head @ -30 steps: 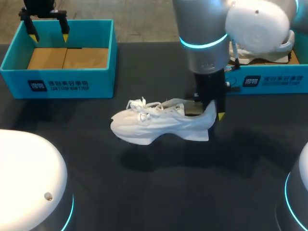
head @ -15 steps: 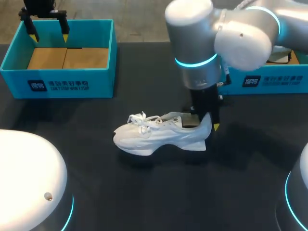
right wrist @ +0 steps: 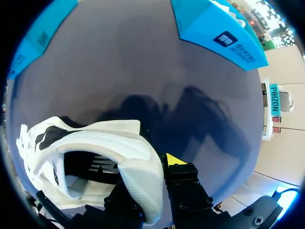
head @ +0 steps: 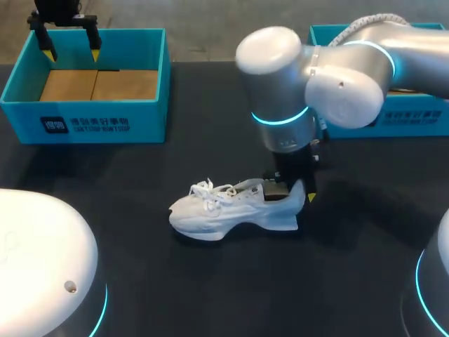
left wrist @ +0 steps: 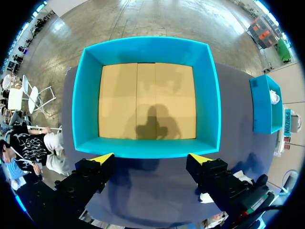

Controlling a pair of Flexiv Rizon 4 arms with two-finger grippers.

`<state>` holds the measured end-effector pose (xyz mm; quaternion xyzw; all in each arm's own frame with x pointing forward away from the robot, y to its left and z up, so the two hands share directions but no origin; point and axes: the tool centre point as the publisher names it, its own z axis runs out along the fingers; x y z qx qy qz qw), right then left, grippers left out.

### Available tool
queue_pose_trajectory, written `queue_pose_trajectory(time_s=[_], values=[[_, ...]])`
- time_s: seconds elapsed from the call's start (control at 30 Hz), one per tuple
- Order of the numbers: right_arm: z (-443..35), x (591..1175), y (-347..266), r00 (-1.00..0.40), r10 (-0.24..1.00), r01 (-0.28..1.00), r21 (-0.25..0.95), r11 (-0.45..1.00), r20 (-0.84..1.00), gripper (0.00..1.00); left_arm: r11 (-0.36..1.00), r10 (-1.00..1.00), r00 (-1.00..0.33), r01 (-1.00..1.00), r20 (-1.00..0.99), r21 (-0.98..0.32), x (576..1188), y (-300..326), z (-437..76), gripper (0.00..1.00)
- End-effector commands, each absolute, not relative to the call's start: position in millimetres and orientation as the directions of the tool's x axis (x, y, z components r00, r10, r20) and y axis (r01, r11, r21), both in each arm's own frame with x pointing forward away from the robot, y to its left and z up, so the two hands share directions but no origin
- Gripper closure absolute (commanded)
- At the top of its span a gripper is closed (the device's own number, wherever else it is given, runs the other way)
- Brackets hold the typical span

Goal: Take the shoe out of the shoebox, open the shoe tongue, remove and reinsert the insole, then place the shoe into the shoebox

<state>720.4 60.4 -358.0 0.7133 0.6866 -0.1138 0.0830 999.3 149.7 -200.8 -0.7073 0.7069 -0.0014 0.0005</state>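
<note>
White shoe (head: 231, 209), turquoise shoebox (head: 105, 123) with tan cardboard floor, black table (head: 245, 295), left claw (left wrist: 151, 157) black with yellow tips

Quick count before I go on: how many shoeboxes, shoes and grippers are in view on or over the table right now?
Teal shoeboxes: 2, the left shoebox and the right shoebox
Shoes in plain view: 1, the white shoe
Grippers: 2, the left gripper and the right gripper
Total: 5

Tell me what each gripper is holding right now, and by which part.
The right gripper holds the white shoe by its heel, one finger inside the collar, one outside. The left gripper is open and empty near the shoebox.
</note>
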Motion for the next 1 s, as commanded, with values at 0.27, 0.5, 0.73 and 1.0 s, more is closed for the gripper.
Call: queue_pose_trajectory(time_s=[0.27,0.5,0.73,1.0], values=[[-379.8,723.6,64.3,0.058,0.949,0.996,-0.041,-0.074,-0.309,1.0,-0.001,-1.0,0.001,-1.0,0.0,-0.001,999.6,149.8,-200.5,0.0],[-382.6,720.8,64.1,0.054,0.946,0.995,-0.059,-0.077,-0.32,1.0,-0.001,-1.0,0.001,-1.0,0.0,-0.001,999.6,149.8,-200.5,0.0],[-372.9,718.8,63.3,0.063,0.95,0.995,-0.054,-0.084,-0.305,0.23,-0.001,-1.0,0.001,-1.0,0.0,-0.001,999.6,149.8,-200.5,0.0],[-347.3,709.9,69.7,0.015,0.966,0.998,-0.049,-0.029,-0.258,0.0,-0.001,-1.0,0.001,-1.0,0.0,-0.001,999.6,149.8,-200.5,0.0]])
